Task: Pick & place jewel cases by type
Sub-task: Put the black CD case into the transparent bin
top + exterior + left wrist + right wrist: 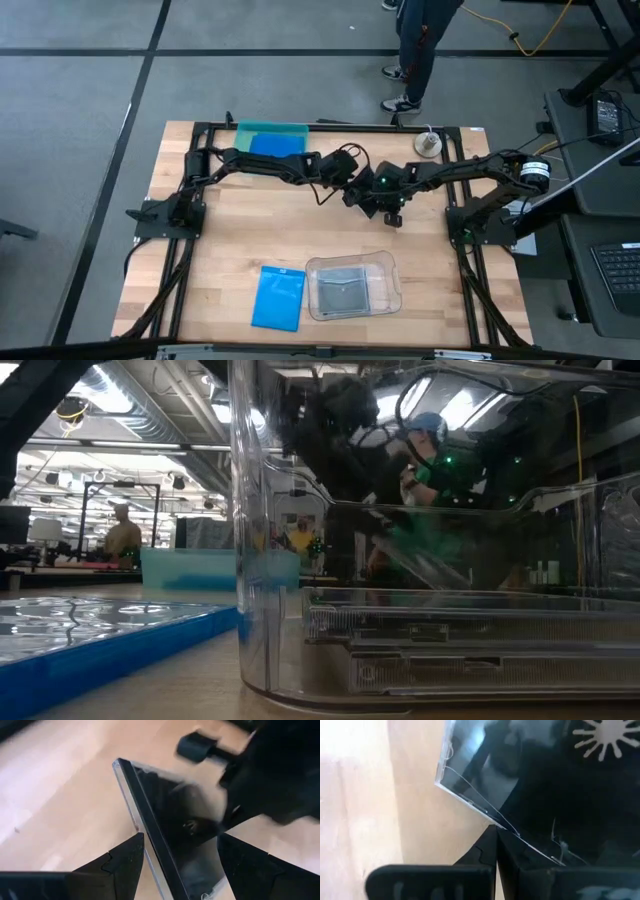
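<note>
Over the wooden bench (pixel 220 250), a dark jewel case (pixel 175 830) was held mid-centre: pinched by the right end effector (pixel 496 842), straddled by the spread left end effector (pixel 180 852). Others were already sorted into the clear tray (pixel 390 300) and the far teal tray (pixel 245 128); a blue case (pixel 278 297) lay unplaced near.

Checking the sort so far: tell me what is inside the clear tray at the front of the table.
The clear tray holds dark square jewel cases, stacked flat; how many cannot be told.
</note>
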